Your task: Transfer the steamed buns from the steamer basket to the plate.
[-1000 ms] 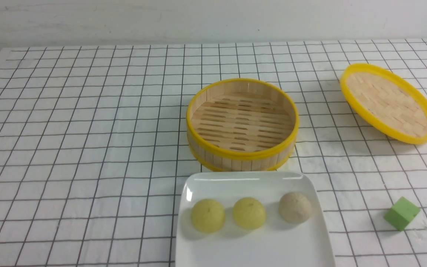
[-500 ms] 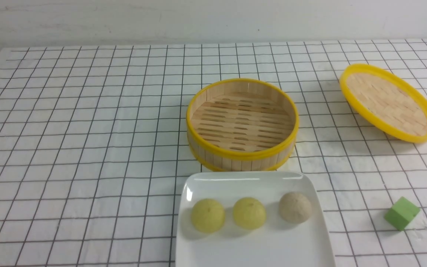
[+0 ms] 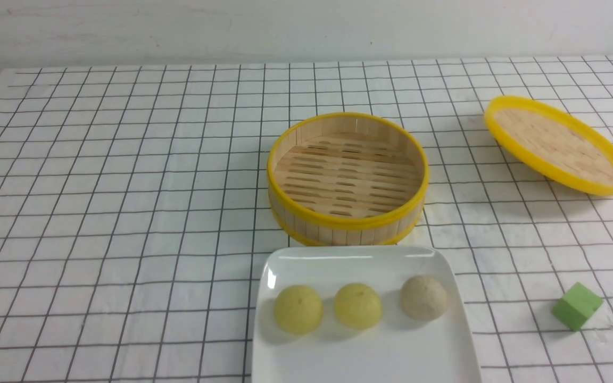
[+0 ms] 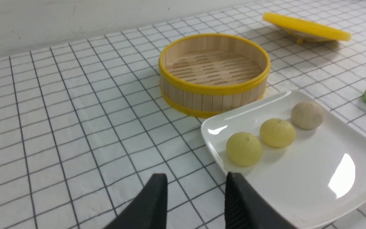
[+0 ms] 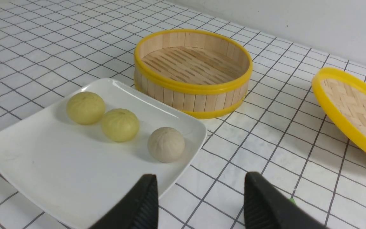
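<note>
Three buns: the steamed buns (image 3: 358, 305) sit dome-up in a row on the plate (image 3: 365, 356), two pale yellow, one beige at the robot's right end.
Row axis: runs left to right, parallel to the plate's far edge.
Plate: just beside the near wall of the steamer basket (image 3: 347, 178).
Basket: upright, slatted floor bare.
Lid (image 3: 557, 144): tilted, well right of the basket.
Green cube (image 3: 577, 306): right of the plate, apart.
Left gripper (image 4: 194, 187): jaws parted, holding nothing.
Right gripper (image 5: 200, 190): jaws spread wide, empty.
</note>
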Controlling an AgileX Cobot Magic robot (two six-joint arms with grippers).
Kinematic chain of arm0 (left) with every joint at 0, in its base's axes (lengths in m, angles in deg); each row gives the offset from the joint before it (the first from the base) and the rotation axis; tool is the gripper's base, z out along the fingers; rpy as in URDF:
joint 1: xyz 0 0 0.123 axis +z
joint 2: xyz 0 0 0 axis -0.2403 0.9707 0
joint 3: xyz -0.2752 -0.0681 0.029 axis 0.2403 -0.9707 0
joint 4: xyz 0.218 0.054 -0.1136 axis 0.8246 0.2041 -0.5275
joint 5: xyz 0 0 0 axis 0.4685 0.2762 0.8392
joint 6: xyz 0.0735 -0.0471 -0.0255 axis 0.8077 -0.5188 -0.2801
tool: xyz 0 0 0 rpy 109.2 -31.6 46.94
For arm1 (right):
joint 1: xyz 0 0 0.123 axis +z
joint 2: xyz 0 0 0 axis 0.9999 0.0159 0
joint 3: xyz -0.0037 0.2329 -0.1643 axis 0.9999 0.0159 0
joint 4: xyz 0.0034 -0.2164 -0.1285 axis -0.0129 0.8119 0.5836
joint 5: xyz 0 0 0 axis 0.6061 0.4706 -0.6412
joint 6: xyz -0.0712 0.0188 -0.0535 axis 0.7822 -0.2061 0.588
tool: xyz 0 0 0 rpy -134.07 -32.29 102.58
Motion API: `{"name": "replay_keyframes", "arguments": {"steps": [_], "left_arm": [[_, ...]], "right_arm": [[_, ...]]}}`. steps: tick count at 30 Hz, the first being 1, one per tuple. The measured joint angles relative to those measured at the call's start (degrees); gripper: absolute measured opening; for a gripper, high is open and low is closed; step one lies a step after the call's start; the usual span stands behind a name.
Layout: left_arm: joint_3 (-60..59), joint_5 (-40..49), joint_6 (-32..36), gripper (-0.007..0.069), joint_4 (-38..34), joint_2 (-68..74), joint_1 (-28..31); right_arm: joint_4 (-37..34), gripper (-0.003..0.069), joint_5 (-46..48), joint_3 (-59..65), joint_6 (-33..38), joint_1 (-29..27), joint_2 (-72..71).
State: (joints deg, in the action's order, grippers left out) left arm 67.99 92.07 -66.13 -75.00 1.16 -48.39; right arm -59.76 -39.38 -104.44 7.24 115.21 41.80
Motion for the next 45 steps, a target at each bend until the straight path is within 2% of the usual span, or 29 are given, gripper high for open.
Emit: {"name": "replay_keyframes", "arguments": {"steps": [16,22,24,26,29,30,32,38,41,45], "left_arm": [[0.0,-2.3,-0.2,0.0283,-0.2,0.0,0.0],[-3.5,-8.4,-0.2,0.0283,1.8,0.0,0.0],[-7.6,-15.1,-0.2,0.0283,3.2,0.0,0.4],[-9.3,-17.2,-0.2,0.0283,3.4,0.0,1.1],[-15.4,-23.5,-0.2,0.0283,3.2,0.0,7.3],[-15.7,-23.5,-0.2,0.0283,3.1,0.0,7.8],[-19.7,-26.9,-0.4,0.0283,2.3,0.0,14.2],[-24.6,-30.3,-0.5,0.0283,2.2,0.5,26.3],[-26.2,-30.4,-1.1,0.0283,2.2,1.5,31.1],[-27.5,-30.2,-1.8,0.0283,2.1,1.5,34.3]], "right_arm": [[0.0,0.0378,-0.1,0.0,0.0,0.0,0.0],[0.0,0.0378,-0.1,0.0,0.0,0.0,0.0],[0.0,0.0378,-0.1,0.0,0.0,0.0,0.0],[0.0,0.0378,-0.1,0.0,0.0,0.0,0.0],[0.0,0.0378,-0.1,0.0,0.0,0.0,0.0],[0.0,0.0378,-0.1,0.0,0.0,0.0,0.0],[0.0,0.0378,-0.1,0.0,0.0,0.0,0.0],[0.0,0.0378,-0.1,0.0,0.0,0.0,0.0],[0.0,0.0378,-0.1,0.0,0.0,0.0,0.0],[0.0,0.0378,-0.1,0.0,0.0,0.0,0.0]]}}
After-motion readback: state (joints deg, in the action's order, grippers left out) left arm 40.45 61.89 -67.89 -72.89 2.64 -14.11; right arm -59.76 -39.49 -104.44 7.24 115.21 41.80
